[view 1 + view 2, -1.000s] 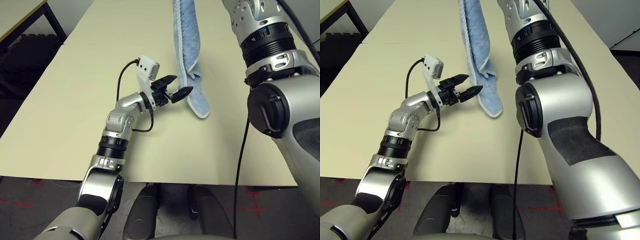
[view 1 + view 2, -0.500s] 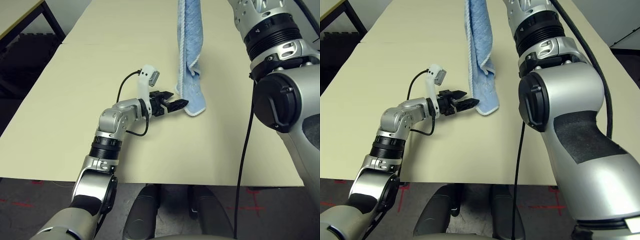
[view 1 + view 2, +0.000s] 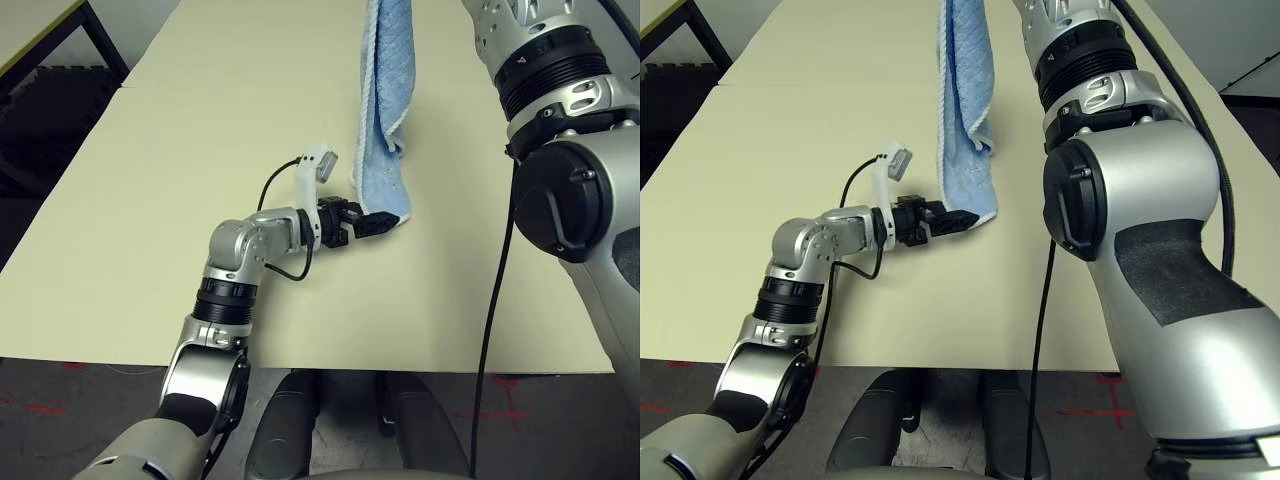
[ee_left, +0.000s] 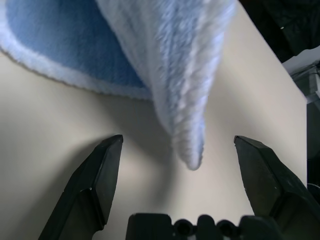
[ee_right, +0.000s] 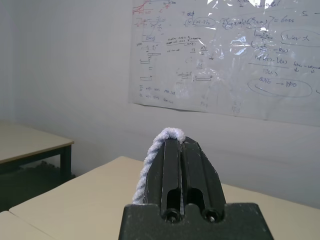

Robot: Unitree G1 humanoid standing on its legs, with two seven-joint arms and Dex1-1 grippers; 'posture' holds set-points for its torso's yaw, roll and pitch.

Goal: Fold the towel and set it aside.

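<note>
My left gripper [image 4: 179, 150] is open, its two fingers spread well apart, with a drooping tip of the towel [image 3: 392, 70] hanging in the space between them (white edging and all, and neither finger touching that tip). My right gripper [image 5: 180, 175] is shut on the towel, and a loop of the white stitched edging sticks out over my fingertips.

The towel hangs in a long, narrow, gathered strip from beyond the upper border of my head view. Its lower end is above the table [image 3: 150, 220], between my two forearms, nearer the table's front edge than its far edge. My left forearm [image 3: 235, 260] reaches in over the front edge from the left side; my right forearm [image 3: 1150, 230] is raised on the other side.

From my right wrist I see a wall [image 5: 75, 75] with a sheet of handwriting [image 5: 225, 55] on it (equations, mostly), and another table [image 5: 30, 142] well off to one side.
</note>
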